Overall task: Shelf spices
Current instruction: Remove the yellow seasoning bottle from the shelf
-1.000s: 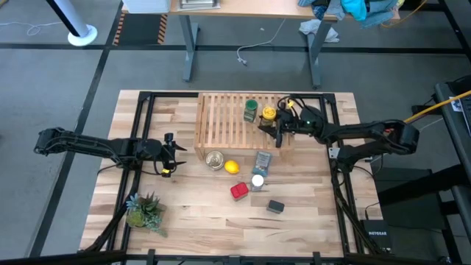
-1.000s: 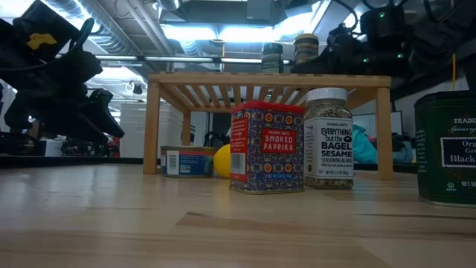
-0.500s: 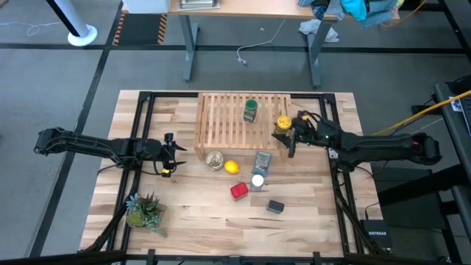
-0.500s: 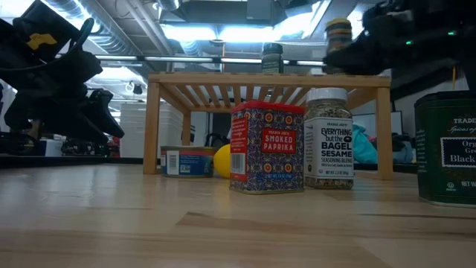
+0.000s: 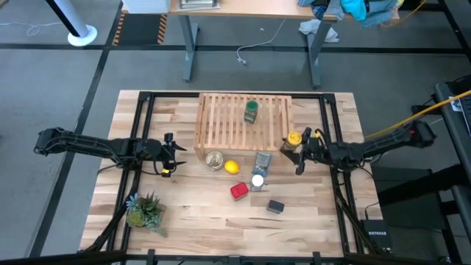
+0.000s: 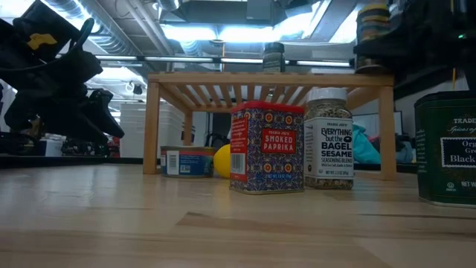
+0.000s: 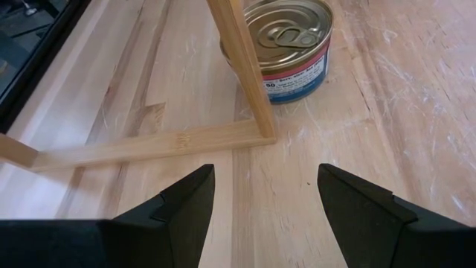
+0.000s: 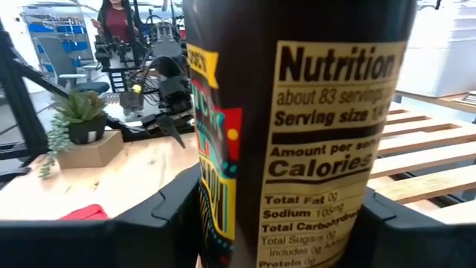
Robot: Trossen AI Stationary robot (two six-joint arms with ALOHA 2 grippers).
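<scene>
Butcher-block table (image 5: 184, 213) with a slatted shelf (image 5: 221, 121) at its far side. Right gripper (image 5: 300, 147) pinches the yellow-lidded jar (image 5: 293, 138) just off the shelf's right end; left gripper (image 5: 171, 153) waits spread, empty, near the silver tin (image 5: 214, 160). Jar looks rigid, light and slick-labelled, so grip mid-body.

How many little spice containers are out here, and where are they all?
5: green-lidded jar on the shelf; yellow-lidded jar in the right gripper; white-lidded jar, red tin and dark grey tin on the table.

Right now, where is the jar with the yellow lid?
The yellow-lidded jar is in the right gripper, held up in the air just off the right end of the shelf, near the blue packet.
</scene>
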